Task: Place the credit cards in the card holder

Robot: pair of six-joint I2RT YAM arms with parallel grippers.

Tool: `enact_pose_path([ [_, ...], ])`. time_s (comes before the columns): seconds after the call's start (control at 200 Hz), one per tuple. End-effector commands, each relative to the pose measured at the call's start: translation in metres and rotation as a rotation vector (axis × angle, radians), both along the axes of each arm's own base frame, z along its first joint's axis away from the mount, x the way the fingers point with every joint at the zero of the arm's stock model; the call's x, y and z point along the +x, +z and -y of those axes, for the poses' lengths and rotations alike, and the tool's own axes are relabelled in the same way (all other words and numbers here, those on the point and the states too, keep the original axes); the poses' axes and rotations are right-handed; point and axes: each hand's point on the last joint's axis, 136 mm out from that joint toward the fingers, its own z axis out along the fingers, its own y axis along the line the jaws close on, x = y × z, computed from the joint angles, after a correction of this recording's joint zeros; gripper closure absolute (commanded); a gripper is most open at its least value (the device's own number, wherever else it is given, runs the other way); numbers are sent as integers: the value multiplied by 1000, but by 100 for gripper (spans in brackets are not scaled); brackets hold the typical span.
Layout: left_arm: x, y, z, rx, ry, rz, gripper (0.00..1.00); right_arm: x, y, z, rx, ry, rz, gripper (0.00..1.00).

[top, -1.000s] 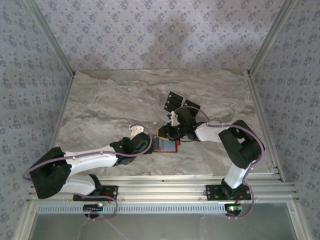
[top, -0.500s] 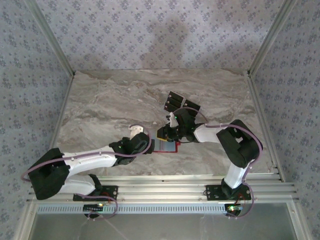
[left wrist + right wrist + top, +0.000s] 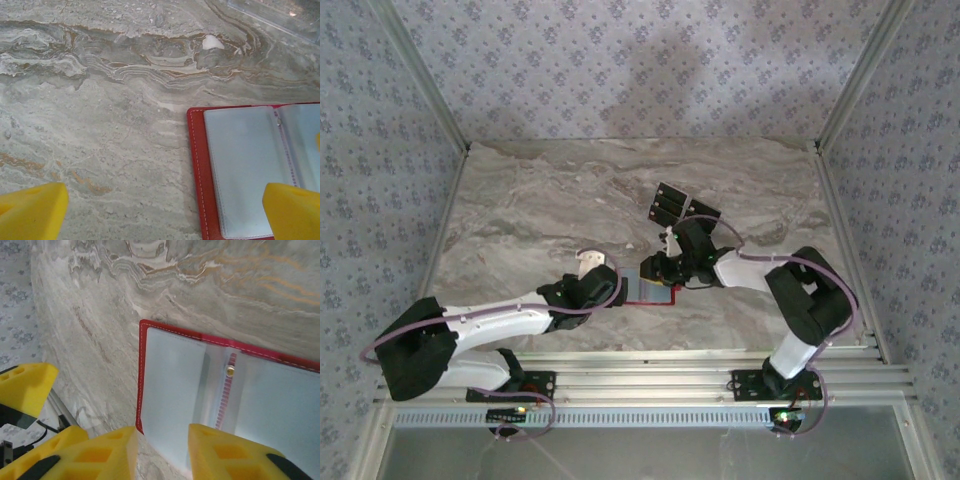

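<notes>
Since a second ago the right arm's elbow has swung outward and the right gripper (image 3: 656, 270) has edged along the card holder (image 3: 657, 293); the holder has hardly shifted. It lies open at the front middle of the marble table (image 3: 520, 220), pale sleeves upward; the credit cards (image 3: 668, 205) lie farther back, apart from it. The right gripper's jaws stand partly spread astride the holder's edge, empty; the left gripper (image 3: 165, 202) is spread wide, one finger over a page. We judge the left should pin the cover flat while the right fetches a card and slides it in low along a sleeve's mouth. The top view gives us the cards; the right wrist view adds the sleeve seams and a small brass stud (image 3: 230, 370).
</notes>
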Motion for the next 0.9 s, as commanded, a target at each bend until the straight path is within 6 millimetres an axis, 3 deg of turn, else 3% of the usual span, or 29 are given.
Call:
enact_pose_path([
  [0.0, 4, -1, -3, 20, 25, -20, 0, 8, 13, 20, -90, -26, 58, 61],
  [0.155, 12, -6, 3, 36, 6, -35, 0, 31, 40, 53, -183, -91, 129, 59],
  [0.26, 19, -7, 7, 58, 0, -39, 0, 51, 60, 78, -338, -70, 232, 58],
  [0.425, 26, -13, 8, 76, 2, -61, 0, 71, 73, 112, -587, -38, 324, 58],
  [0.485, 28, -14, 8, 79, 8, -67, 0, 72, 68, 121, -654, -7, 328, 58],
  [0.505, 29, -15, 7, 80, 12, -70, 0, 79, 77, 120, -661, -6, 356, 58],
  [0.725, 34, -12, 3, 82, 29, -77, 0, 91, 64, 132, -834, 75, 384, 60],
  [0.894, 34, -11, 1, 84, 34, -79, 0, 97, 49, 128, -875, 116, 377, 63],
])
